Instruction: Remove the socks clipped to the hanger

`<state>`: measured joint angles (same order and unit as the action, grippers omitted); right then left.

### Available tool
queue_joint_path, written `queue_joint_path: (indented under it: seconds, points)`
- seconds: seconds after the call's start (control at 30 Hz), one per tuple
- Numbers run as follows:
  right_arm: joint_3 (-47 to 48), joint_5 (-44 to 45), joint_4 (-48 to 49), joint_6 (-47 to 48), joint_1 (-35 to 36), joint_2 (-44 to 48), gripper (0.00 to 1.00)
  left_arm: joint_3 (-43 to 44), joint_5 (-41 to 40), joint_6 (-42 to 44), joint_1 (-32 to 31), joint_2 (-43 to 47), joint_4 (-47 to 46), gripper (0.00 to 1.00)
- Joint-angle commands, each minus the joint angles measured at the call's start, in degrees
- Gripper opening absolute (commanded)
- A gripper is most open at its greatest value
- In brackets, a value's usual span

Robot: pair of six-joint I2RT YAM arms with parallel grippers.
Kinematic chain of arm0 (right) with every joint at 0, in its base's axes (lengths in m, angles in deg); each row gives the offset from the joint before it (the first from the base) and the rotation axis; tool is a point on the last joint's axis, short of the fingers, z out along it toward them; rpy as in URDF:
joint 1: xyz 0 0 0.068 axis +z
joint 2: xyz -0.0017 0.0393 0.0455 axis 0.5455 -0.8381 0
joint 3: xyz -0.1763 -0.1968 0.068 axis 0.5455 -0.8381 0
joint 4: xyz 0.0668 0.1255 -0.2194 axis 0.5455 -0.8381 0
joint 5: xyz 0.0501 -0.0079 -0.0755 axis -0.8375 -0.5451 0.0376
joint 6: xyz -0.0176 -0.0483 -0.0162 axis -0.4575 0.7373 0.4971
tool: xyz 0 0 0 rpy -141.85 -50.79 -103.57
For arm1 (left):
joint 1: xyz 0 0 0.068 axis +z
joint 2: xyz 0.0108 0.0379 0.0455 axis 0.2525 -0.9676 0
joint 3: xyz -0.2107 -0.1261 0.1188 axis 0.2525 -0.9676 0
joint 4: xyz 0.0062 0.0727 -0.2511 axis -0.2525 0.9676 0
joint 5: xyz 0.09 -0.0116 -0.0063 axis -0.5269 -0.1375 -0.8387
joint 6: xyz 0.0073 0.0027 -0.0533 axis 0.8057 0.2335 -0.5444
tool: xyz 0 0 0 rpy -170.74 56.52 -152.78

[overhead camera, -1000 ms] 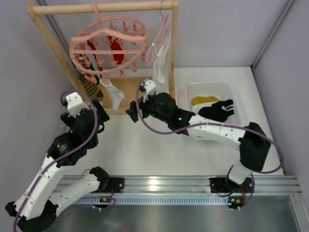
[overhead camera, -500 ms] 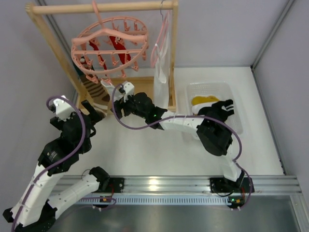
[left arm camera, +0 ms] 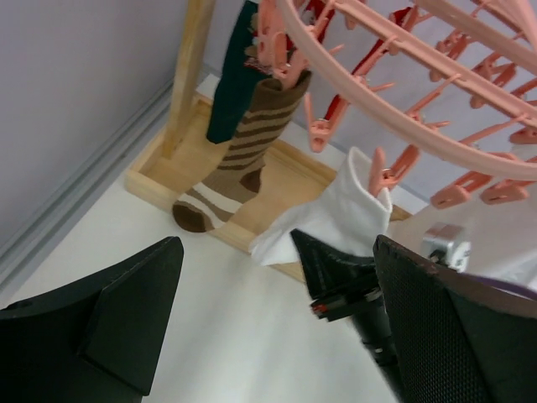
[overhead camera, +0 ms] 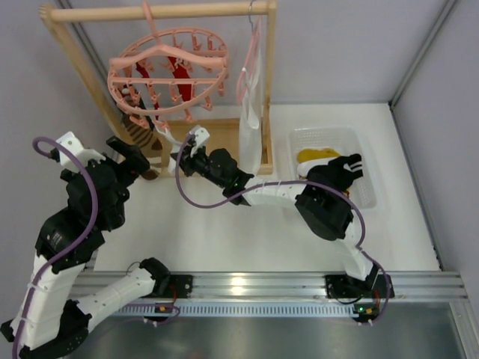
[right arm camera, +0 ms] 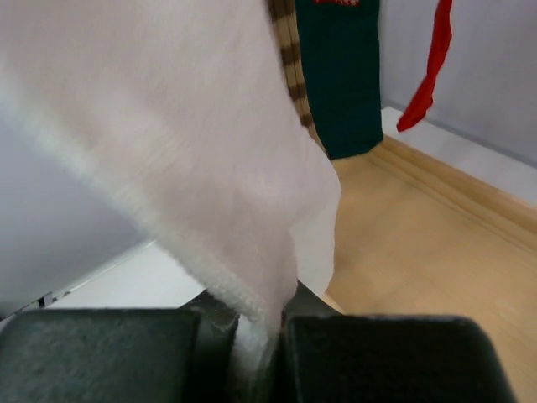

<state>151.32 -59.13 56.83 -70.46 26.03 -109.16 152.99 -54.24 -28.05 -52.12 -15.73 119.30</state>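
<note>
The round pink hanger point(overhead camera: 168, 71) hangs from the wooden rail, with red socks point(overhead camera: 176, 67) clipped inside the ring. At its front rim a white sock point(left arm camera: 336, 214) is pegged by its top edge. My right gripper point(overhead camera: 183, 153) is shut on that sock's lower end; white fabric point(right arm camera: 168, 126) is pinched between the fingers of the right gripper point(right arm camera: 260, 323). A brown striped sock point(left arm camera: 239, 155) and a dark teal sock point(left arm camera: 233, 75) hang to the left. My left gripper point(overhead camera: 138, 158) stands open and holds nothing, high up and left of the white sock, its jaws wide point(left arm camera: 277, 319).
A wooden rail frame point(overhead camera: 161, 11) with a flat wooden base point(overhead camera: 206, 133) carries the ring. A slim pink clothes hanger with long white cloth point(overhead camera: 251, 97) hangs at the frame's right post. A white bin point(overhead camera: 299, 138) at right holds yellow and black items.
My right gripper reached left under the ring and shut on the white sock's lower end. My left arm rose, still open.
</note>
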Motion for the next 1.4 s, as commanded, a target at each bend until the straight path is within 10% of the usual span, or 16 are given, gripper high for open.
queue_joint_path:
  seconds: [0.0,0.3,1.37]
  points:
    - [-5.0,6.3,8.4,2.0,3.2,4.9,0.00,4.5,5.3,-2.2,0.3,-4.7,-0.7,0.98]
    - [-16.5,15.8,11.4,3.5,6.9,11.9,0.00,15.2,16.1,3.1,0.3,-17.3,-0.4,0.99]
    - [-15.9,21.0,6.1,7.7,12.5,13.9,0.00,20.3,-1.3,10.3,0.2,-35.0,-0.6,0.78]
